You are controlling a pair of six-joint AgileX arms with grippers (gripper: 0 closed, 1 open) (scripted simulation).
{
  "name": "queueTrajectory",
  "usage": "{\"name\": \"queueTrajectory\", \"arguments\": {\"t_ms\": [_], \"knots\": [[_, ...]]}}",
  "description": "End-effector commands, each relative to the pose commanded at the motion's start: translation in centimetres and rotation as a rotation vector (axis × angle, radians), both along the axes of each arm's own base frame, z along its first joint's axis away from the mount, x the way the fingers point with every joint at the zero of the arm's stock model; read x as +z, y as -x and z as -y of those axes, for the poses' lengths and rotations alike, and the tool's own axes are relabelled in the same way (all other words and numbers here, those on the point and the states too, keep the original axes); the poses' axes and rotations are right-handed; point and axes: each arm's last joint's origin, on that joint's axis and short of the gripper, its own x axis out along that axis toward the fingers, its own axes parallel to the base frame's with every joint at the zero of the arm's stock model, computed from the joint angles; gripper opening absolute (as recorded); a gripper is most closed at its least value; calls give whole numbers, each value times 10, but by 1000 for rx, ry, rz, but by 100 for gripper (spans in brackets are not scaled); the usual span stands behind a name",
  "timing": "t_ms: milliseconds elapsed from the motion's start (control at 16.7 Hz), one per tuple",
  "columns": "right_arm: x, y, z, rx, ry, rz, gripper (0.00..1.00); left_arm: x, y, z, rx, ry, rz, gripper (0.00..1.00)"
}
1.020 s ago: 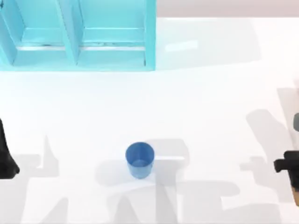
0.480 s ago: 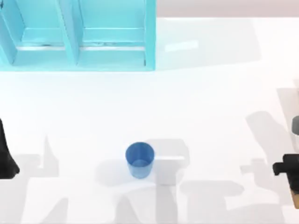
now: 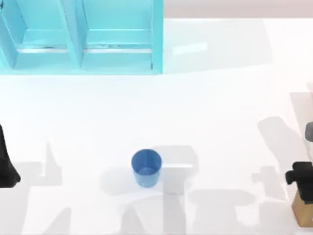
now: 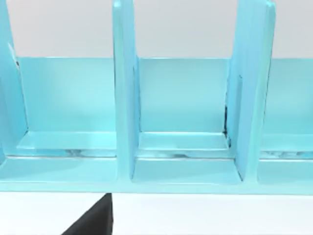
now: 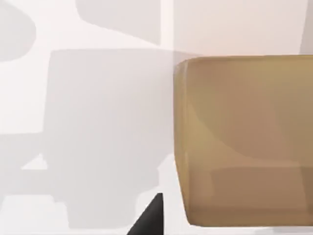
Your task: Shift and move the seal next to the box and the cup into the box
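Top view: right claw (image 3: 304, 188) over seal (image 3: 304, 215).

I see a real camera scene: a plain white table (image 3: 205, 98) and a turquoise box (image 3: 80, 36) with dividers

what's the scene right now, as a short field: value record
box: light blue box with compartments, far left of table
cup: blue cup upright on the table, near front middle, apart from the box
seal: tan seal at the front right edge, under the right arm
right gripper: right gripper over the seal
left arm: left arm parked at the left edge
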Motion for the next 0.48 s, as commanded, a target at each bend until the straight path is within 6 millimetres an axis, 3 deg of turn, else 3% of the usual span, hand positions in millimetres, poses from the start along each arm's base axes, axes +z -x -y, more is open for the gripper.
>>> {"name": "queueTrajectory", "arguments": {"t_ms": [120,480], "knots": [[0,0,0,0,0,0,100,0,0,0,0,0,0,100],[0,0,0,0,0,0,100,0,0,0,0,0,0,100]]}}
